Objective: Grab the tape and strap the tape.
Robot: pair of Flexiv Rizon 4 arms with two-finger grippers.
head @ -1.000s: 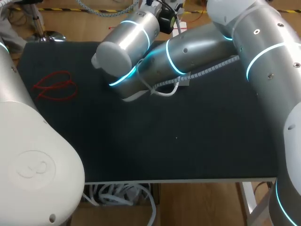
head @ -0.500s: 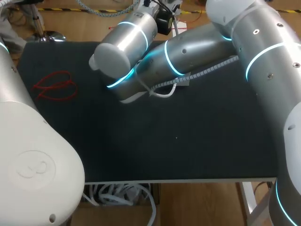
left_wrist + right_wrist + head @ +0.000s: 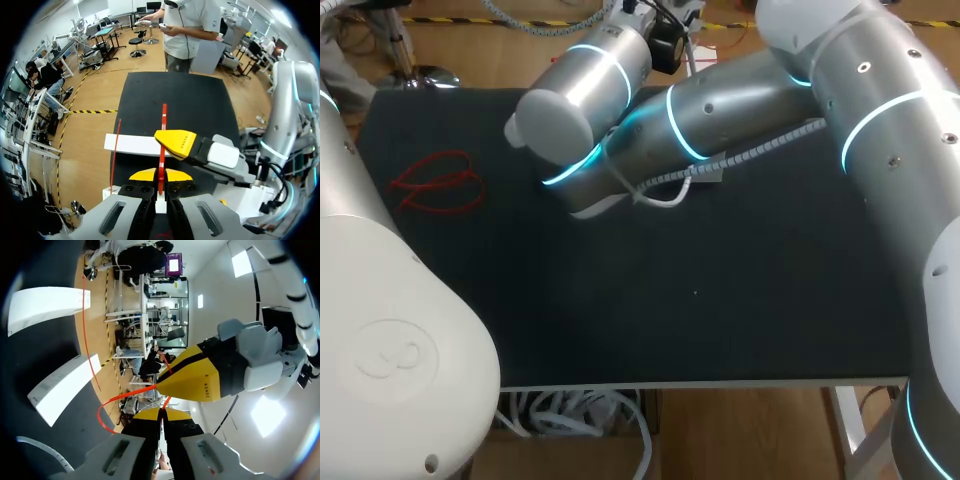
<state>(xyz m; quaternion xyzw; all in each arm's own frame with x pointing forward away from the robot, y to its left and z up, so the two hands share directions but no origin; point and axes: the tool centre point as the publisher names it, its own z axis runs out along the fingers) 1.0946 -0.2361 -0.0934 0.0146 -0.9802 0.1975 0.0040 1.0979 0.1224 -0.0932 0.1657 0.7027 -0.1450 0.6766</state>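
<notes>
A thin red tape (image 3: 163, 131) runs up out of my left gripper (image 3: 160, 175), whose yellow tips are shut on it. My right gripper (image 3: 176, 143) crosses just ahead of the left one and touches the same strand. In the right wrist view my right gripper (image 3: 160, 414) is shut on the red tape (image 3: 111, 401), which curls into a loop beside it. There my left gripper (image 3: 186, 378) sits right in front. A second red tape loop (image 3: 438, 185) lies flat on the black table (image 3: 720, 290) at the left. In the head view both grippers are hidden behind my right arm (image 3: 720, 110).
My right arm's forearm and elbow hang over the far middle of the table, with a grey cable (image 3: 760, 150) along it. My left arm's white base (image 3: 390, 340) fills the near left corner. A white bar (image 3: 131, 145) lies behind the grippers.
My right arm's elbow has drifted slightly to the left. Both grips on the tape are unchanged.
</notes>
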